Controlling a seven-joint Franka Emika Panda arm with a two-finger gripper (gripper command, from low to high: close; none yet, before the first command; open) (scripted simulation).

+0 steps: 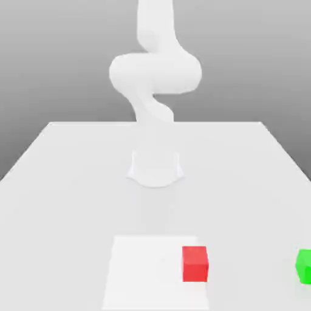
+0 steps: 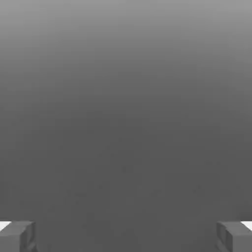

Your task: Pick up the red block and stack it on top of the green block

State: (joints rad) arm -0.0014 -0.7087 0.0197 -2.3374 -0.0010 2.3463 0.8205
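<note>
The red block (image 1: 195, 263) is a small matte cube resting on the near part of the table, on a paler square patch (image 1: 146, 267). The green block (image 1: 304, 266) sits at the same depth, far to the exterior view's right, partly cut off by the picture's edge. In the hand view my gripper (image 2: 126, 237) is open, its two grey fingertips (image 2: 17, 235) wide apart with nothing between them, against a plain grey background. The white arm (image 1: 155, 73) rises from its base and leaves the top of the exterior view.
The arm's round base (image 1: 155, 170) stands mid-table, behind the blocks. The white table (image 1: 61, 182) stretches wide to both sides, with its far edge behind the base.
</note>
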